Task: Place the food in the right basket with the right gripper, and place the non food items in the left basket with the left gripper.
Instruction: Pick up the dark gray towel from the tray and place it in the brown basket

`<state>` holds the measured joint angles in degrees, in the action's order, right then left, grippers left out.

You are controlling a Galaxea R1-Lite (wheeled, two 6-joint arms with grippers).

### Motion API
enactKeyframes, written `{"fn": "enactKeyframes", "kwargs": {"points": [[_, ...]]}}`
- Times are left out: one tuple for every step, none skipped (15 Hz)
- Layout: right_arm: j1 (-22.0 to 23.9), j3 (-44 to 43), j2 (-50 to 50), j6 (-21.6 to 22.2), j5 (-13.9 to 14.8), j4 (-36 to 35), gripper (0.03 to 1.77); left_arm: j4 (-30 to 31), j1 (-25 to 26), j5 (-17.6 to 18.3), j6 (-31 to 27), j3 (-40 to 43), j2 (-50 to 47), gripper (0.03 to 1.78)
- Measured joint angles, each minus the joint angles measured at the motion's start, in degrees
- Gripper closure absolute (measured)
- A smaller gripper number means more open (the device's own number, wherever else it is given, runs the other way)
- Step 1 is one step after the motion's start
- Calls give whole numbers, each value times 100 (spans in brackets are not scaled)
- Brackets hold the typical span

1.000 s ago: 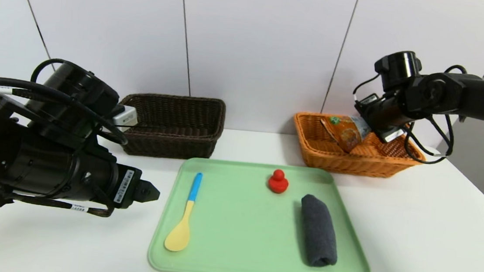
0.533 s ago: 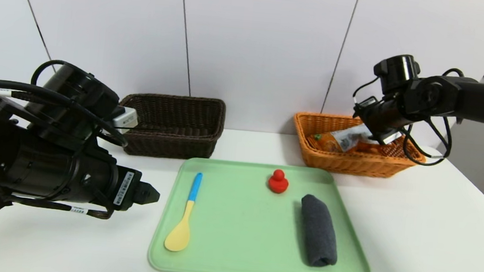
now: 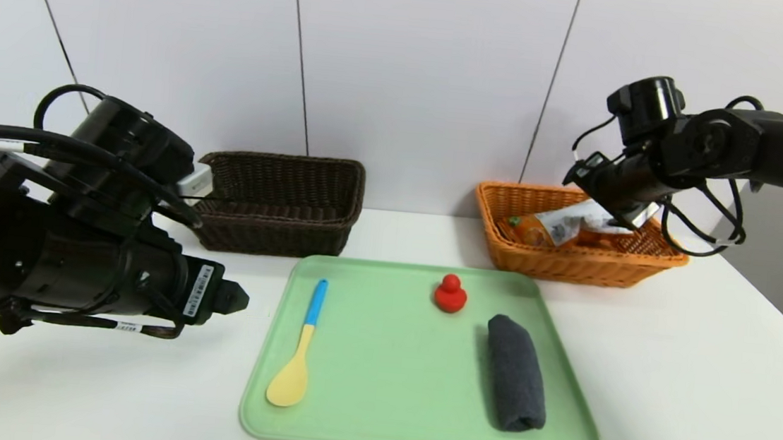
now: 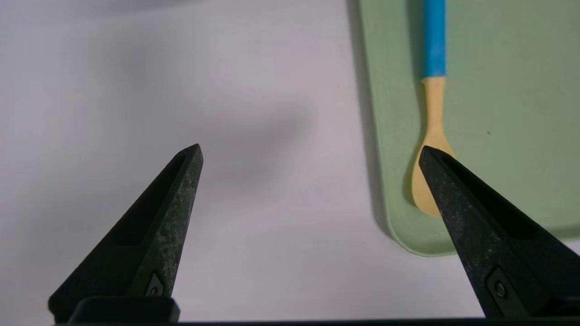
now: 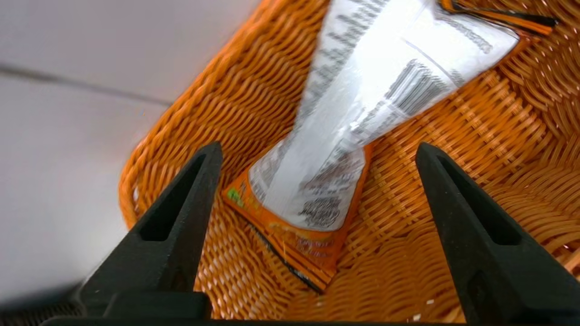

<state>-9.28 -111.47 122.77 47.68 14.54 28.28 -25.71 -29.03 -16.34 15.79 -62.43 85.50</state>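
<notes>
I have the right gripper [image 5: 317, 156] hanging above the orange basket [image 3: 576, 261] at the far right of the counter [image 3: 688, 388], its fingers spread wide with nothing between them. Directly under it, in the right wrist view, the orange snack packet [image 5: 358, 113] lies on the basket's woven floor, white printed back facing up, clear of both fingers. From the head view the packet [image 3: 561, 228] rests inside the basket, slanting up toward the gripper [image 3: 583, 176] above its back edge. My left gripper [image 4: 310, 151] hovers over bare counter just beside the left edge of the green tray [image 4: 498, 68], also wide open and holding nothing; in the head view it [image 3: 232, 298] sits low at the near left. In the left wrist view, one fingertip overlaps the bowl of the yellow spoon with the blue handle [image 4: 432, 90], but I cannot tell whether it touches. On the tray [image 3: 374, 417] the spoon [image 3: 301, 347] lies along the left side, handle pointing away from me; the red toy duck [image 3: 450, 294] stands near the far edge, and the rolled dark grey cloth [image 3: 515, 372] lies along the right side, just beside the duck but apart from it. The dark brown basket [image 3: 279, 203] sits at the far left of the counter, behind the tray.
</notes>
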Motion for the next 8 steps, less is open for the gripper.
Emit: {"fn": "enactKeyframes", "kwargs": {"points": [[-30, 0, -89, -221, -11, 0, 29, 101, 0, -194, 2, 0, 18, 12], [-61, 0, -194, -492, -22, 2, 26, 124, 0, -243, -6, 16, 29, 12], [-95, 1, -304, -791, -27, 2, 24, 127, 0, -238, -13, 20, 30, 12], [-122, 4, -422, -1130, -18, 5, 22, 107, 0, -212, -28, 26, 27, 12], [-144, 9, -551, -1537, -9, 5, 20, 102, 0, -160, -33, 26, 20, 12], [-158, 12, -668, -1935, -2, 5, 19, 91, 0, -113, -30, 28, 10, 12], [-169, 17, -795, -2363, 12, 2, 18, 90, -2, -72, -30, 28, -4, 12], [-202, 15, -920, -2676, 12, -6, 17, 90, -2, -30, -35, 28, -20, 12]]}}
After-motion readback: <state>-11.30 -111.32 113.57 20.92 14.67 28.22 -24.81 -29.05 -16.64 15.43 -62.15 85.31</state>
